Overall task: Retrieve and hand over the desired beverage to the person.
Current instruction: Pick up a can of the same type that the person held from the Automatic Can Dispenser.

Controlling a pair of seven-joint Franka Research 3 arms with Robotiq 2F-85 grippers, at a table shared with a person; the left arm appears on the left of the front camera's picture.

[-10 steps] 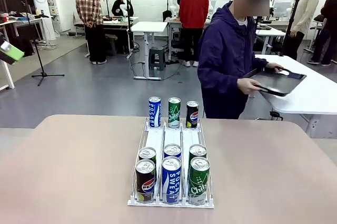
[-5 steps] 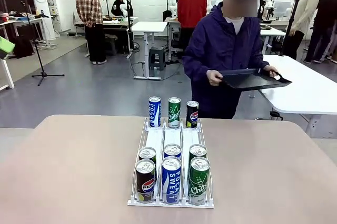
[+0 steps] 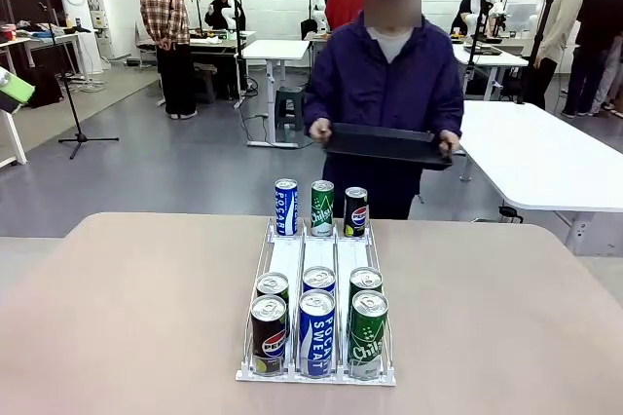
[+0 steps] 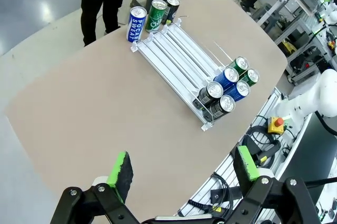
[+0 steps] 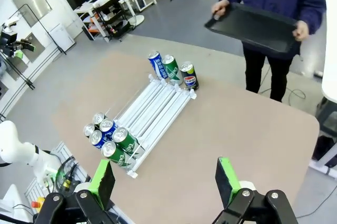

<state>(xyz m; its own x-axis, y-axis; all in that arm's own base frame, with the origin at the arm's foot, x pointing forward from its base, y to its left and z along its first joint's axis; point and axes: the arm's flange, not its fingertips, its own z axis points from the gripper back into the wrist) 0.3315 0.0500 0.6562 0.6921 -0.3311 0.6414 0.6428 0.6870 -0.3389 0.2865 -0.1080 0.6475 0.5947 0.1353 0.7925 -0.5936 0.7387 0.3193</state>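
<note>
Turning from the side table (image 3: 545,152), the person (image 3: 389,84) now faces the robot squarely, black tray (image 3: 384,145) level in both hands, seemingly ready to receive. Over the table (image 3: 117,318) the left gripper (image 4: 184,169) hangs wide open and empty. The cans (image 3: 316,332) wait in the white rack (image 3: 287,259) mid-table, none yet singled out. The right gripper (image 5: 165,177) likewise gapes, empty.
</note>
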